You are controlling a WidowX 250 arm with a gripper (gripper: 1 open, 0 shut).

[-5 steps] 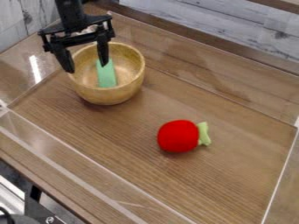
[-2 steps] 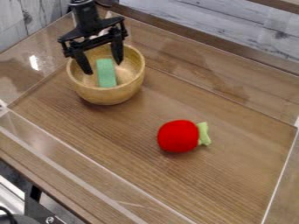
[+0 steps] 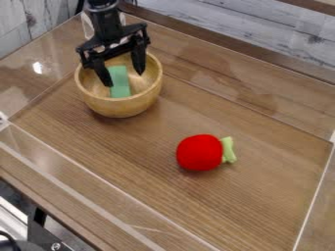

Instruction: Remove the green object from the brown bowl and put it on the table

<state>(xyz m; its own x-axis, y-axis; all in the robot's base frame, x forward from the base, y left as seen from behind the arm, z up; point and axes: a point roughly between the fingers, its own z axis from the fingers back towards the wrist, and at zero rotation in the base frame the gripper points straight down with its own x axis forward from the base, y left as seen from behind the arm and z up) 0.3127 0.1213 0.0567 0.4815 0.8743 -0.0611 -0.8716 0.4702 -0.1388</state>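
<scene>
Since the earlier frame we note the pincer (image 3: 113, 69) has shifted toward 3 o'clock and dropped, so its spread fingers now straddle the green block (image 3: 119, 81) inside the brown bowl (image 3: 120, 95). We see the jaws wide apart, holding nothing. The block leans against the bowl's inner wall, still to be lifted.

Risks, in our judgement: a finger could strike the thick rim and shove or tip the bowl; the slanted block could slip or pivot on closing; a shallow grip could drop it back.

Elsewhere, a red toy fruit (image 3: 201, 153) lies at 5 o'clock from the bowl, well apart. Bare surface (image 3: 249, 103) toward 3 o'clock offers room; clear walls (image 3: 39, 44) border the edges. Nothing blocks the path.
</scene>
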